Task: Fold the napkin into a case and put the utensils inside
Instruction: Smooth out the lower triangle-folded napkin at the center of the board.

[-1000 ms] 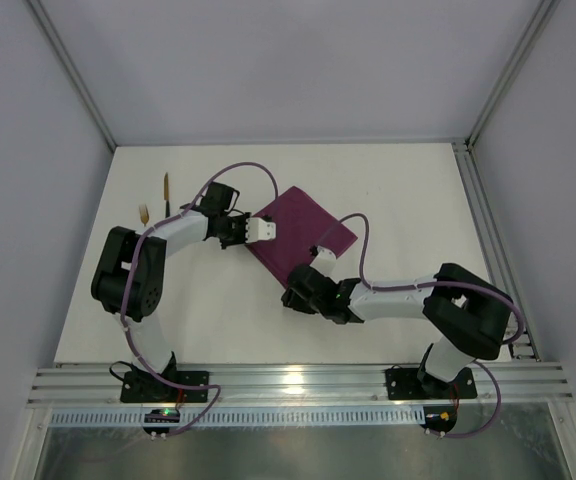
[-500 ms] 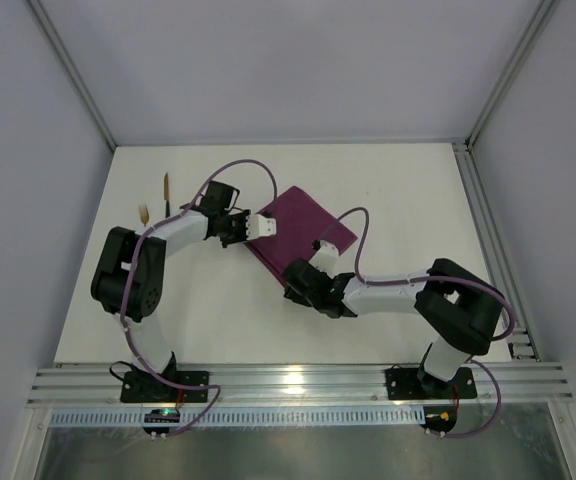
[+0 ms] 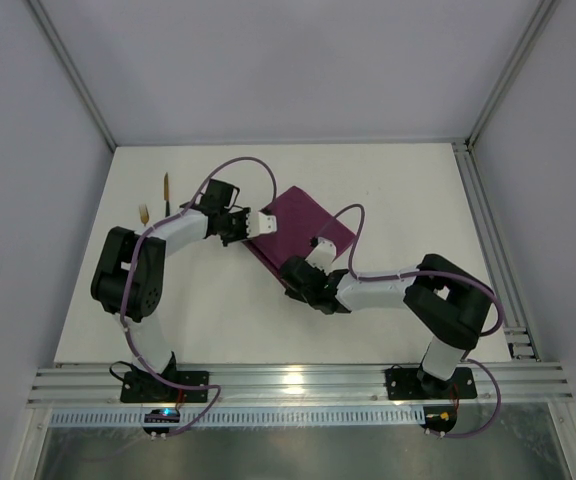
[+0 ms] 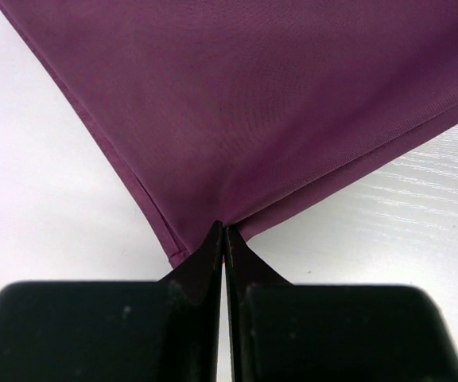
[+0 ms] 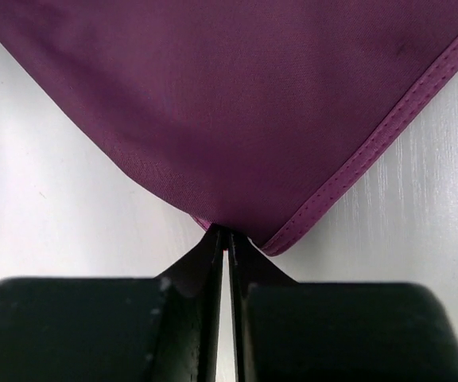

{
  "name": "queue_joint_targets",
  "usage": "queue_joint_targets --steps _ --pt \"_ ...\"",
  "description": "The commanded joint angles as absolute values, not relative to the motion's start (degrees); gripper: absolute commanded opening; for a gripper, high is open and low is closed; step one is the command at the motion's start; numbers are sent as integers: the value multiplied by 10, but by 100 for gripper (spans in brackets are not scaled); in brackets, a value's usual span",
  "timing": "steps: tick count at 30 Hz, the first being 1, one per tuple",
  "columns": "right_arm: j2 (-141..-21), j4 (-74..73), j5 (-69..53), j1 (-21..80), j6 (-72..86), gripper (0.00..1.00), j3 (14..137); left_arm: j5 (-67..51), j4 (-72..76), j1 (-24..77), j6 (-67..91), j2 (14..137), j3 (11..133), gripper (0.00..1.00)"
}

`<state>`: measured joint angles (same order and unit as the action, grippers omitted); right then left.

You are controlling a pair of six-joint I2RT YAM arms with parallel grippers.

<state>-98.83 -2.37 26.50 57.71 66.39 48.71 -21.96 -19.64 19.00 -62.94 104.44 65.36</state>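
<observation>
The napkin [image 3: 303, 228] lies near the middle of the white surface [image 3: 408, 190], folded into a magenta-purple diamond whose corners point to roughly 12, 3, 6 and 9 o'clock. In the left wrist view the napkin [image 4: 253, 103] shows more than one layer along its lower edges. In the right wrist view the napkin [image 5: 237, 103] shows a stitched hem running up toward 2 o'clock.

The left end effector [image 3: 252, 226] sits at the cloth's 9 o'clock corner. Up close, the left end effector [image 4: 224, 235] has its fingers pressed together with only a sliver between them, pinching that corner. The right end effector [image 3: 302, 274] sits at the 6 o'clock corner. There the right end effector [image 5: 227, 235] is likewise closed tight on the cloth's tip.

Well apart from the napkin, out at 9 o'clock near the surface's left edge, lie a thin gold utensil [image 3: 166, 190] with a dark handle and, just beside it at 7 o'clock, a second gold utensil [image 3: 145, 213].
</observation>
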Motion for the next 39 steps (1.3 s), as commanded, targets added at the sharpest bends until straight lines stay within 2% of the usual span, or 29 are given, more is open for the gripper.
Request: queue_joint_targets --steps 1,12,16,22,26,28,36,39 --pt "-1003 -54 294 574 667 4 486 -225 -192 186 -621 1038 677 0" --pt "-953 -50 288 574 651 4 430 -173 -155 175 -650 1050 678 0" --pt "-948 -40 279 574 636 4 426 -203 -168 176 -652 1052 679 0" --pt "-954 -39 270 574 621 4 434 -230 -214 176 -680 1038 652 12" --pt "-954 -42 260 574 614 4 432 -223 -228 176 -687 1042 647 25" --pt "-950 -60 255 574 607 7 436 -225 -233 176 -684 1037 645 27" --pt "-868 -145 251 573 546 30 444 -243 -264 176 -670 990 647 32" --pt "-832 -179 243 574 511 36 457 -243 -293 174 -678 974 648 32"
